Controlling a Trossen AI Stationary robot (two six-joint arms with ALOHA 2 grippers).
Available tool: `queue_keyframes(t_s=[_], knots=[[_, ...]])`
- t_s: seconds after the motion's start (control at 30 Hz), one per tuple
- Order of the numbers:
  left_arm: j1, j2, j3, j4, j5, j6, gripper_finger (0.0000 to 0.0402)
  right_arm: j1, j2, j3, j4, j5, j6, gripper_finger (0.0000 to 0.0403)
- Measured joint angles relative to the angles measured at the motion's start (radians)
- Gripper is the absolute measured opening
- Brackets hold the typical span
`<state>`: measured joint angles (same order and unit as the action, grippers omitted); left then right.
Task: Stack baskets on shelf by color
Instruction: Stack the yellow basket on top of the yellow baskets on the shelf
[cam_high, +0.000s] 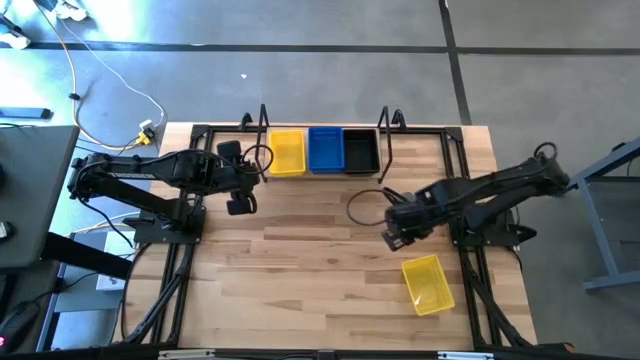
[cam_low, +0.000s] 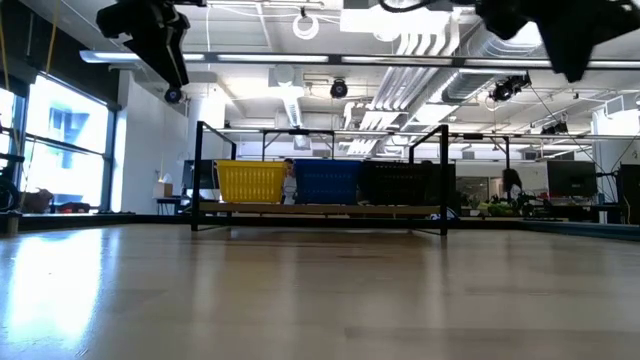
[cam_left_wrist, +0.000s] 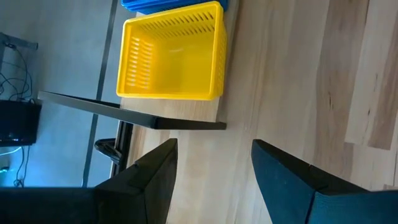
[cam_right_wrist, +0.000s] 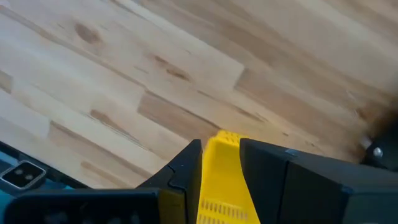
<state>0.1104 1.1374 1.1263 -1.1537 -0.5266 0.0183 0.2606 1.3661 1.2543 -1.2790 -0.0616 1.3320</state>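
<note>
From above, the shelf at the far edge of the wooden surface carries yellow, blue and black baskets side by side. A loose yellow basket lies near the right front, by the right gripper. The left gripper hovers beside the shelf.

At table height, the three colours stand in a row.

The left wrist view shows its fingers parted and empty, facing the shelved yellow basket.

The right wrist view shows fingers parted above the loose basket.
</note>
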Motion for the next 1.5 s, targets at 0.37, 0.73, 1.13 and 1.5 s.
queue_keyframes(t_s=[0.37,0.73,1.13,1.5], knots=[[0.000,0.000,0.000,0.001,0.000,-0.015,0.0197,0.141,-0.130,-0.199,0.030,-0.045,0.172,0.0094],[0.000,0.000,0.000,0.000,0.002,-0.060,0.0197,0.296,-0.152,-0.353,0.099,-0.121,0.414,0.0094],[0.000,0.000,0.000,0.000,0.019,-0.061,0.0197,0.454,-0.152,-0.436,0.175,-0.121,0.707,0.0094],[0.000,0.000,0.000,0.001,0.023,-0.064,0.0197,0.509,-0.152,-0.568,0.367,-0.115,0.840,0.0094]])
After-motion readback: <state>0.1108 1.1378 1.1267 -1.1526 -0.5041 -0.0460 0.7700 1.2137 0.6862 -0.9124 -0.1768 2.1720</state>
